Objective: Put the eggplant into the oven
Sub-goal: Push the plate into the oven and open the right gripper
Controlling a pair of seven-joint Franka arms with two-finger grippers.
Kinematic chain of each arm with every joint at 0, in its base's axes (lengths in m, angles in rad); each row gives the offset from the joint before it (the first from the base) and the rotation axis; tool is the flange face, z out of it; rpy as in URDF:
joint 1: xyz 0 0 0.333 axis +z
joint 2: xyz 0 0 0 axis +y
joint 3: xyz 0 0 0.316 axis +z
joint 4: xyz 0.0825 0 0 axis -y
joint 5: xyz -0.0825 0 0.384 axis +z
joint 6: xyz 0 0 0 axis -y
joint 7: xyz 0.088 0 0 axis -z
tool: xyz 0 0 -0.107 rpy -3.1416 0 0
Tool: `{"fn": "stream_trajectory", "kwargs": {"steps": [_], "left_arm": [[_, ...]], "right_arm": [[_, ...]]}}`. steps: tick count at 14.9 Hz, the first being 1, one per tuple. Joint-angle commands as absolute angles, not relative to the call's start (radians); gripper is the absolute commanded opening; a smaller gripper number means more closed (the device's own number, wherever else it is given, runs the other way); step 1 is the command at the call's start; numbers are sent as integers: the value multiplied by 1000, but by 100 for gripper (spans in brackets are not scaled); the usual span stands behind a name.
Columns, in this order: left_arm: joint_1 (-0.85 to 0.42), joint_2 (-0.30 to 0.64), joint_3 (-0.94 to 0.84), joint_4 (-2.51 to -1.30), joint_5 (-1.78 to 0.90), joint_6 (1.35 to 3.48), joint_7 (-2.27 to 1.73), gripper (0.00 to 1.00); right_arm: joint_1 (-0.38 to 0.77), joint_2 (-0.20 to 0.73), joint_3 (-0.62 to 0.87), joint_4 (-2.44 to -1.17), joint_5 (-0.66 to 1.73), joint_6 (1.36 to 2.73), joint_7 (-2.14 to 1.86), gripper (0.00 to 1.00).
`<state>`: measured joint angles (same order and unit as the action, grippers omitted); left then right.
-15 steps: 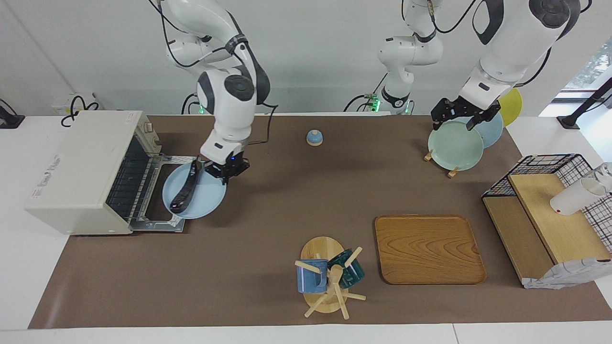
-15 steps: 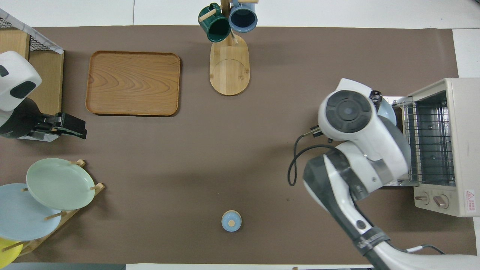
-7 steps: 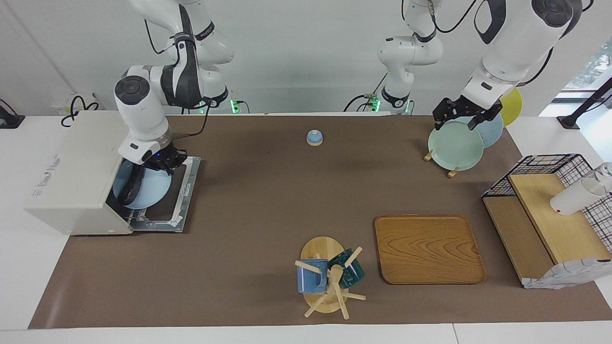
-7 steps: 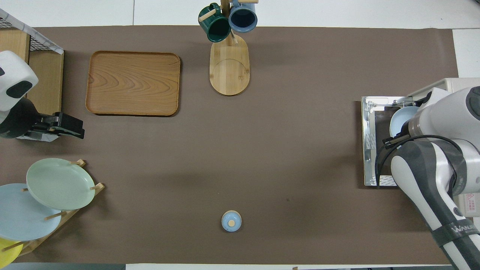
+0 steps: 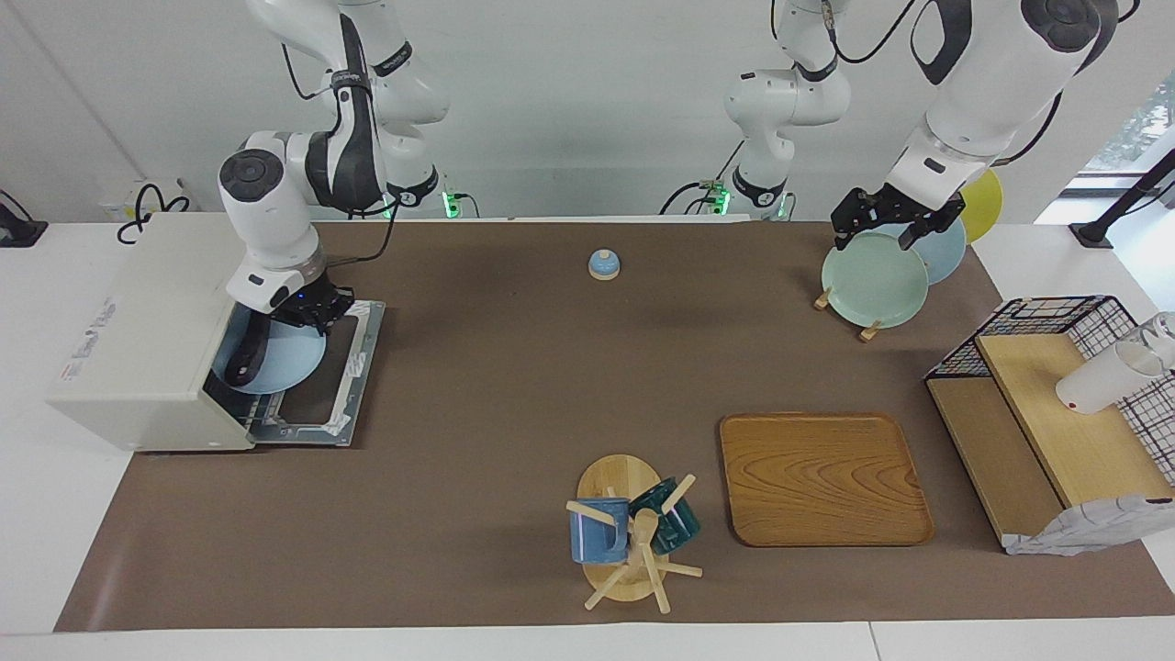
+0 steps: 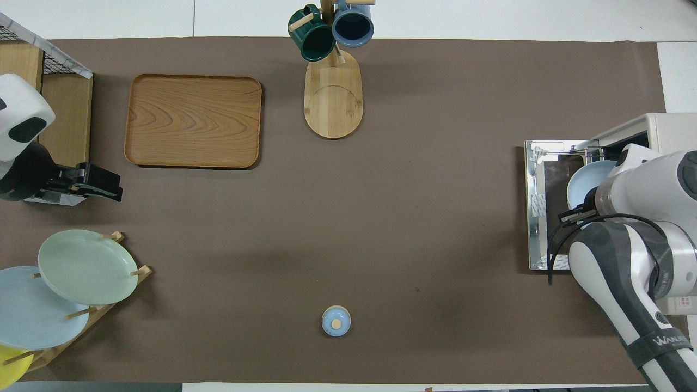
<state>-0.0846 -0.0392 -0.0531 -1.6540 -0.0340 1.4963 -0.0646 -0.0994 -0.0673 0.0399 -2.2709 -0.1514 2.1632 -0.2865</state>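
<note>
Right gripper (image 5: 312, 308) sits at the oven (image 5: 151, 330) mouth, centre left of the facing view, clamped on the rim of a blue plate (image 5: 280, 363). The eggplant (image 5: 246, 353) lies lengthwise on that plate, at the threshold of the cavity, part under the oven's top edge. The plate appears to serve as carrier: gripping its rim lets the long, glossy eggplant slide in without being pinched itself. The door (image 5: 353, 372) lies folded flat on the mat, giving a clear entry.

Left gripper (image 5: 886, 220) waits over the green plate (image 5: 872, 280) in the rack, upper right of the facing view; its fingers are apart.

Obstructions: in the overhead view the right arm covers the eggplant entirely and most of the plate; only a blue arc shows at right edge. Whether the plate already rests on the oven's rack is not discernible.
</note>
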Motion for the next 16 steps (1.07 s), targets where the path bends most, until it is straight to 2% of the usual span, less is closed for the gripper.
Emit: {"fn": "stream_trajectory", "kwargs": {"steps": [1,3,5,8,10,12,14,16], "left_arm": [[-80,-58,-55,-1667,-14,1493,-64,100],[-80,-58,-55,-1667,-14,1493,-64,100],[-80,-58,-55,-1666,-14,1493,-64,100],[-80,-58,-55,-1667,-14,1493,-64,100],[-80,-58,-55,-1667,-14,1493,-64,100],[-80,-58,-55,-1667,-14,1493,-64,100],[-80,-58,-55,-1667,-14,1493,-64,100],[-80,-58,-55,-1667,-14,1493,-64,100]], "right_arm": [[-136,-89,49,-2309,-124,2183,-373,0],[-172,-87,49,-2307,-124,2184,-406,0],[-167,-89,51,-2307,-124,2184,-402,11],[-163,-84,51,-2301,-123,2181,-407,19],[-158,-77,54,-2267,-123,2152,-410,24],[-132,-61,55,-2202,-108,2073,-402,25],[-78,-41,55,-2152,-78,2046,-371,23],[-5,-35,55,-2160,-75,2101,-239,0]]}}
